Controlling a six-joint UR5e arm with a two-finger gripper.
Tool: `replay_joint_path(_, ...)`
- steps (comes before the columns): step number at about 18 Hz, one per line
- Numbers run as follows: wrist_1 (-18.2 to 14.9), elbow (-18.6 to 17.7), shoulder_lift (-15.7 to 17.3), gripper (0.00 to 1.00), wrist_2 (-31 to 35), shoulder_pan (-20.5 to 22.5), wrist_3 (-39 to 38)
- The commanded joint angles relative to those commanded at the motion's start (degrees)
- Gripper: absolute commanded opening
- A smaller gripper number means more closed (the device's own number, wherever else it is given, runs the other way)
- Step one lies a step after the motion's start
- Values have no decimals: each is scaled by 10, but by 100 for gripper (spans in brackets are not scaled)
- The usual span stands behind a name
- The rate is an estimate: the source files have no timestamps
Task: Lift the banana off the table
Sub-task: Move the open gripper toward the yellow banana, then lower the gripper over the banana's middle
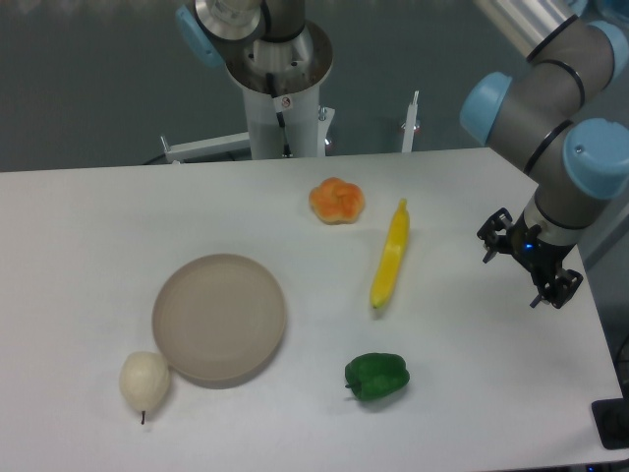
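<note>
The yellow banana point(390, 257) lies nearly straight on the white table point(88, 206), right of centre, its tip pointing away from me. My gripper point(527, 258) hangs at the right side of the table, well to the right of the banana and apart from it. Its dark fingers point(556, 288) are spread and hold nothing.
An orange lumpy fruit point(337, 201) lies just behind and left of the banana. A green pepper point(377, 377) sits in front of it. A beige plate point(219, 317) is at centre left with a pale pear point(144, 382) beside it. The table's right edge is near the gripper.
</note>
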Motion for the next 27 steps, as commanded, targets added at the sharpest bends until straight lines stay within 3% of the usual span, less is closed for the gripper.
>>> replay_joint_path(7, 0, -9, 2, 100, 2, -9, -1)
replay_joint_path(11, 10, -59, 18, 100, 3, -7, -3)
replay_joint_path(15, 6, -68, 26, 100, 2, -10, -9)
replay_joint_path(17, 5, -91, 32, 100, 2, -22, -14)
replay_joint_path(20, 7, -125, 41, 100, 0, -51, -107)
replay_joint_path(25, 11, -130, 33, 100, 1, -94, -182)
replay_joint_path(27, 47, -151, 30, 100, 1, -95, -208)
